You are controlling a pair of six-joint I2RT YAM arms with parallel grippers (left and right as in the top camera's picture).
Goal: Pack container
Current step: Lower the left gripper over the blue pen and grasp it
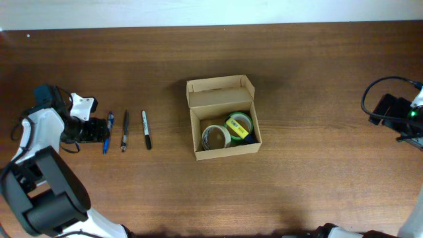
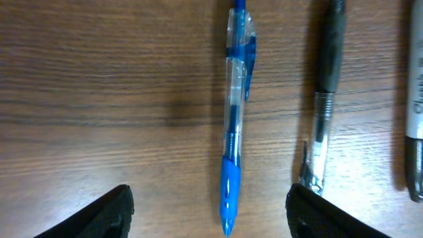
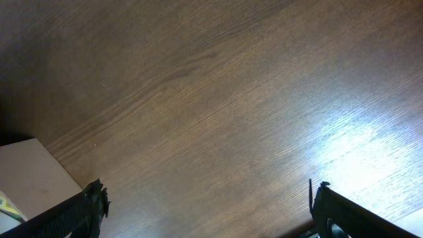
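Presently located container (image 1: pixel 228 151) at the middle of the worktop (image 1: pixel 317 192), upright, flap lid (image 1: pixel 220 92) thrown back on the far side, mouth open upward. Counted two tape rolls (image 1: pixel 216 137) inside; possibly further items beneath, not confirmable from overhead. Judged light, thin-walled cardboard: stiff along the creases, liable to buckle under a hard pinch and to slide on smooth wood. Recommend taking hold at a side wall's top rim, or at the flap's free edge for closing. Found left fingers (image 2: pixel 112 215) spread apart, holding nothing, poised over blue pen (image 2: pixel 232 145), with black pen (image 2: pixel 324 99) and marker (image 2: pixel 416 119) just beside, all well left of the container. Found right fingers (image 3: pixel 79 211) likewise apart and empty, near the right worktop edge, well clear. Noted open room on all four sides of the container for approach; pens the only obstruction, leftward.
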